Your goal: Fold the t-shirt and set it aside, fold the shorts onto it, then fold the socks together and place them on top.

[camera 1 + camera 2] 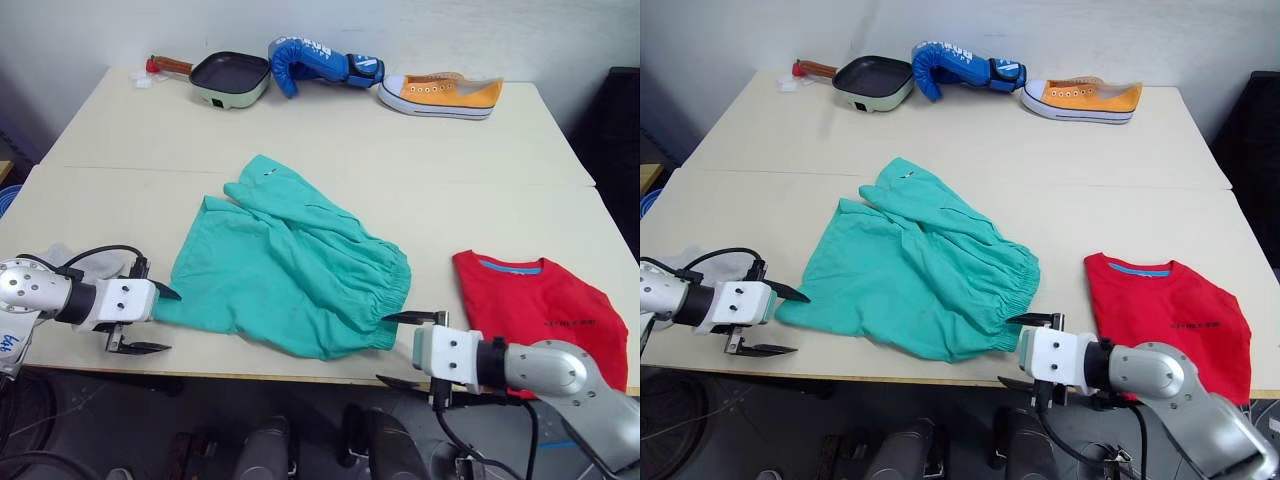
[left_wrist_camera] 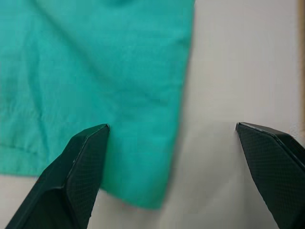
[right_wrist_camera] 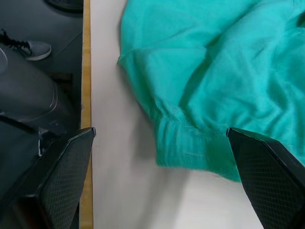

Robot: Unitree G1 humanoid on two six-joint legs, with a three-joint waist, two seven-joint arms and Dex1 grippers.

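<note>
We had the t-shirt (image 1: 540,308) folded and parked just beyond our right hand (image 1: 410,348), so that step looked done, while the shorts (image 1: 285,270) lay spread and unfolded between our two hands, the left hand (image 1: 155,320) at a leg hem, both hands wide and holding nothing. The shorts and socks were left to do; the shirt's small chest print was too tiny to read.

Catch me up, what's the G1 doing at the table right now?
Both grippers are open at the near corners of the teal shorts, which lie spread and rumpled on the table: left gripper at the leg hem, right gripper at the waistband corner. Neither has gripped yet. The red t-shirt sits folded to the right; grey socks lie at the left.
</note>
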